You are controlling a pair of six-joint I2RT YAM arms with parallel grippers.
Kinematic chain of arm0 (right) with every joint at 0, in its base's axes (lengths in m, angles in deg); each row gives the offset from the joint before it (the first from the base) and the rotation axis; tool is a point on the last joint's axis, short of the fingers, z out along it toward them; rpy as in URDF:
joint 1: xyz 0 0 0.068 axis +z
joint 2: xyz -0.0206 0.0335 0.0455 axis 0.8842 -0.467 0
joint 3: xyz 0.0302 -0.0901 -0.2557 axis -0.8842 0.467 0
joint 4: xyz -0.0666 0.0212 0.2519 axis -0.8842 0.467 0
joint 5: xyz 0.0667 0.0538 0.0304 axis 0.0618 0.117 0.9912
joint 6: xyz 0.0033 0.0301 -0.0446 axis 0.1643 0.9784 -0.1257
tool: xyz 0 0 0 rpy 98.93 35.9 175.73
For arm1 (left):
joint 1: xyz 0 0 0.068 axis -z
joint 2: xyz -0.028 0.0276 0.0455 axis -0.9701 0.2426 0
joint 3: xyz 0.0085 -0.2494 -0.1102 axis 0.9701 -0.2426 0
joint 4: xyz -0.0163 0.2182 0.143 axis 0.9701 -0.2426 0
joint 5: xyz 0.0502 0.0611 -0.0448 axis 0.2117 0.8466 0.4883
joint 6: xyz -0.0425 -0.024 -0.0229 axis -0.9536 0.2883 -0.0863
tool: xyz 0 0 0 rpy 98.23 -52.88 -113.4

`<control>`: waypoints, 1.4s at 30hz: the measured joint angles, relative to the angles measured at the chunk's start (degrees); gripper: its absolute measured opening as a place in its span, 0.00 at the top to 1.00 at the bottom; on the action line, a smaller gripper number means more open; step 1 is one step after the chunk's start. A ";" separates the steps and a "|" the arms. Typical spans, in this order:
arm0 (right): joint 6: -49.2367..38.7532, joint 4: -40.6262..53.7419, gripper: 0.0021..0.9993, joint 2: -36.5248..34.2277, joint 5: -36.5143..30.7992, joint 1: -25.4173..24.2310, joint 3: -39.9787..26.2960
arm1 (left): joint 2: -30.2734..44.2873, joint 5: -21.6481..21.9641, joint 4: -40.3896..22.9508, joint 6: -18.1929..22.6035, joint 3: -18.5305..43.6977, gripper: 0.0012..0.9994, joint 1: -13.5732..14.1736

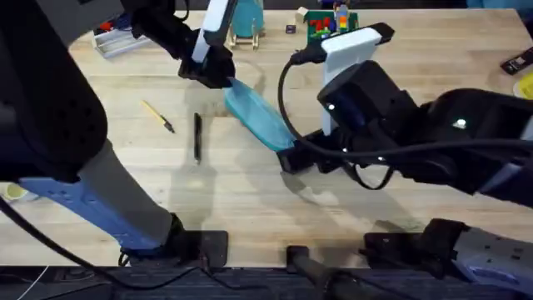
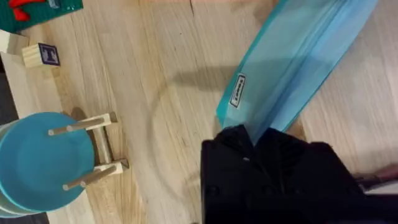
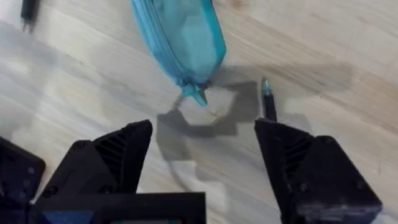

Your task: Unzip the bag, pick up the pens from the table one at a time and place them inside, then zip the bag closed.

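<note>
still zipped, the bag [image 1: 256, 115] lies slantwise in the middle of the worktop [image 1: 250, 192], its long axis from far-left down to near-right. the left gripper [image 1: 218, 73] is closed on the far-left end of the bag. one pen [image 1: 197, 136] lies left of it, pointing away from the arms. the right gripper [image 3: 202, 155] hangs open just before the zipper pull [image 3: 196, 93] at the near-right end. i think it may miss this small pull, or bump the second pen [image 3: 268, 102] beside it.
</note>
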 joint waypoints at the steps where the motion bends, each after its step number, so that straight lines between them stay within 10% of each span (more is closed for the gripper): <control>1: -0.02 -0.66 0.00 -0.61 -0.01 0.00 0.00 | 0.01 0.00 -0.02 0.00 0.00 0.96 0.00; 34: -3.00 -10.06 0.16 -12.35 1.49 -0.02 0.07 | 0.00 -0.02 -0.02 0.00 0.00 0.96 0.00; 42: -3.66 -11.30 0.53 -14.94 2.43 -0.60 0.07 | 0.02 0.00 -0.02 -0.01 0.00 0.96 0.00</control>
